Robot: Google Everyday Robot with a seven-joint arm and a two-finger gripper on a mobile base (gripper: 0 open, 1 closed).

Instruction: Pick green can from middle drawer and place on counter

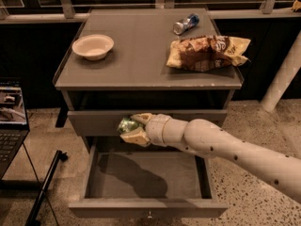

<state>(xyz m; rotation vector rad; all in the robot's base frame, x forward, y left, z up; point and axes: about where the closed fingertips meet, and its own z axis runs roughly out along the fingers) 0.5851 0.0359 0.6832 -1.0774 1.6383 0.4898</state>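
Camera view: one green can (126, 125), one blue can (186, 24), one bowl (93, 46), one bag (207, 52). Gripper (130, 127) clamps green can above drawer (146, 207); arm reaches from right.

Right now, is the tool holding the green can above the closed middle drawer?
Not quite. The middle drawer is pulled open, not closed. The camera view shows the tool holding the green can above it, level with the drawer front above.

The claw (131, 128) grips the green can (125, 124) above the open middle drawer (146, 208).
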